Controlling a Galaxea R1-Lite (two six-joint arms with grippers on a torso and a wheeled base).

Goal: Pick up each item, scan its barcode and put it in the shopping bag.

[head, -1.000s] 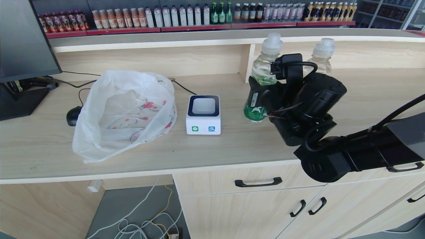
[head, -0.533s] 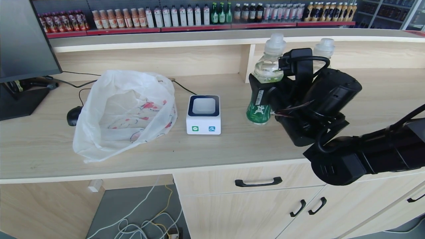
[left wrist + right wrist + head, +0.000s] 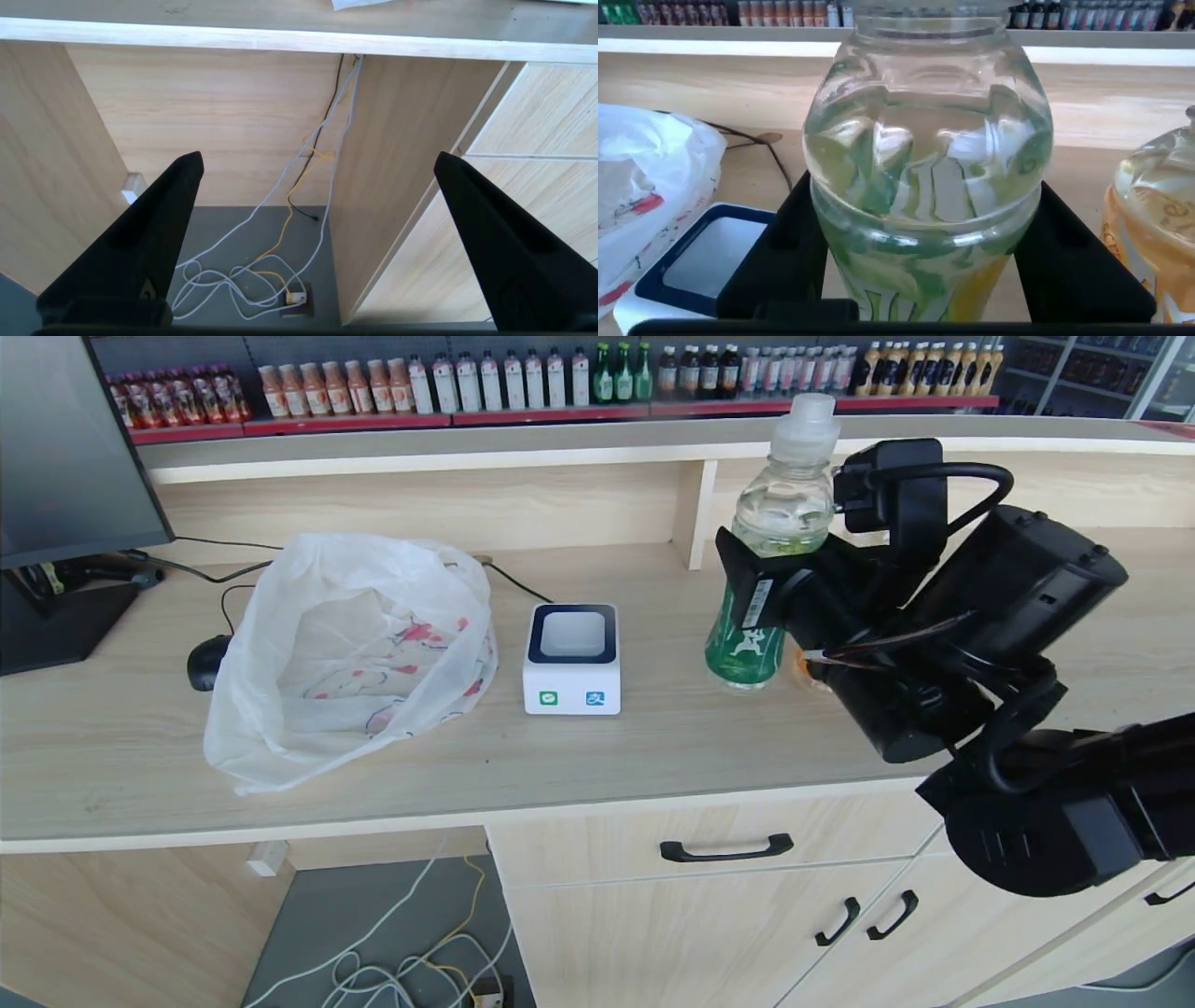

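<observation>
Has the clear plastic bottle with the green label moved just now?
Yes. Held in the right gripper, the bottle has risen, its cap now higher against the wooden back ledge, and drifted slightly right, away from the white scanner box.

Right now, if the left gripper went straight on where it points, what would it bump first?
Probably the grey floor under the counter, where loose cables lie. The left gripper points down there, and nothing shows between, though depth is unclear.

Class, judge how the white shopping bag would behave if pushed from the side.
The shopping bag looks thin and crumpled, so it would probably fold rather than resist. Slumped on the smooth counter, it likely slides easily.
</observation>
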